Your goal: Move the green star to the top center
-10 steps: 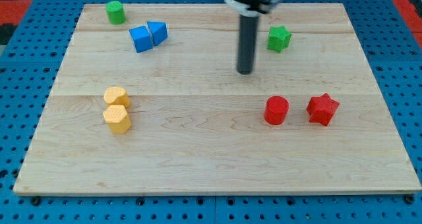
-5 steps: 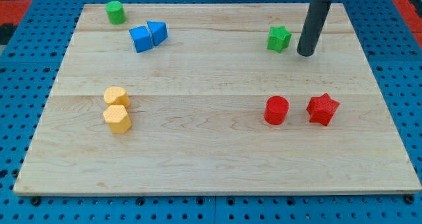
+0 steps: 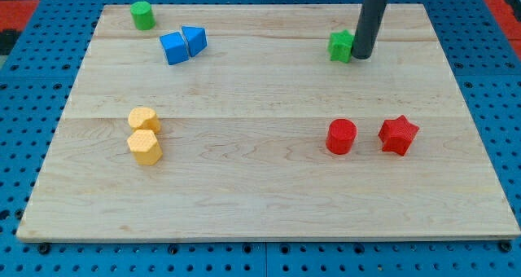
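We see a pale wooden board (image 3: 269,187) with visible grain lying on a blue perforated base (image 3: 16,147). Our landmark is the small green star-shaped block (image 3: 341,46), which sits near the board's top edge, toward the view's right of centre. Our arm has no claw to open or close: it ends in a smooth dark straight rod, and my tip (image 3: 361,57) stands against the star's right side, touching it or very nearly so.

Well to the star's left lie a blue cube (image 3: 174,48) and a blue wedge-like block (image 3: 194,39), touching each other. Further left sits a green cylinder (image 3: 142,15). Below the star stand a red cylinder (image 3: 341,136) and, beside it, a red star-shaped block (image 3: 398,134). Far to the lower left, two yellow blocks (image 3: 145,136) touch.
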